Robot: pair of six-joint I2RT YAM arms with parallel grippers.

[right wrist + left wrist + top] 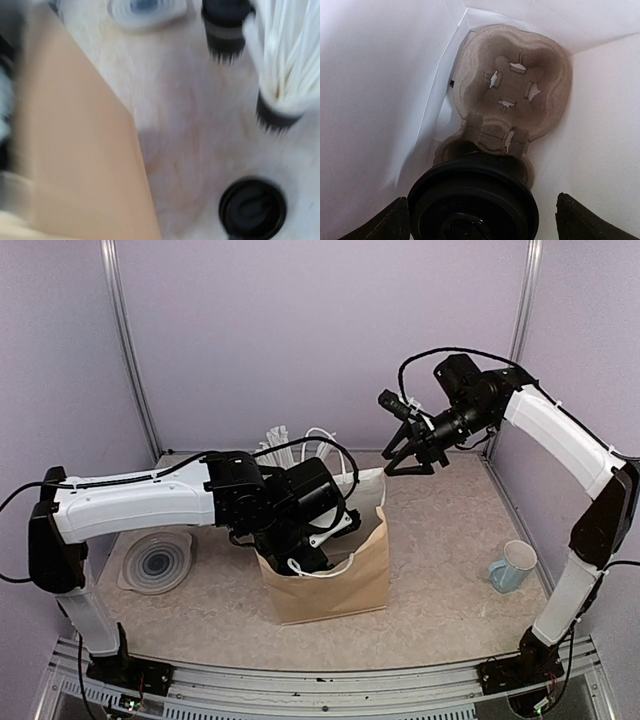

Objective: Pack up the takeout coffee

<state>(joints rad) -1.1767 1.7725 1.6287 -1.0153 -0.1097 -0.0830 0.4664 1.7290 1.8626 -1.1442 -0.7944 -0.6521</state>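
I am reaching my left arm down into the brown paper bag [335,585], which is standing open in the middle of the bench [440,540]. My left fingers [585,222] are hanging spread wide inside its white lining, one on each side of the takeout coffee [470,200], and they are gripping nothing. On the right, pale bag wall is showing between finger and lid. On the left, the finger is sitting just beside the rim, and I cannot tell whether it is touching. The coffee is sitting upright in the near pocket of a pulp carrier [512,85] lying on the bag's floor. Only its black lid is showing to me. From above, my own wrist is hiding the cup.

I am holding my right arm high at the back right, close to the bag, with my right fingers [398,458] parted and carrying nothing. That wrist's view is smeared. It is looking down on the bag's brown side, a black cup of white sticks [272,112], another black cup [225,30] near it, and a round black lid [252,207] on the bench. A pale blue mug [512,567] is standing at the right, and a stack of clear lids [158,562] is lying left of the bag.
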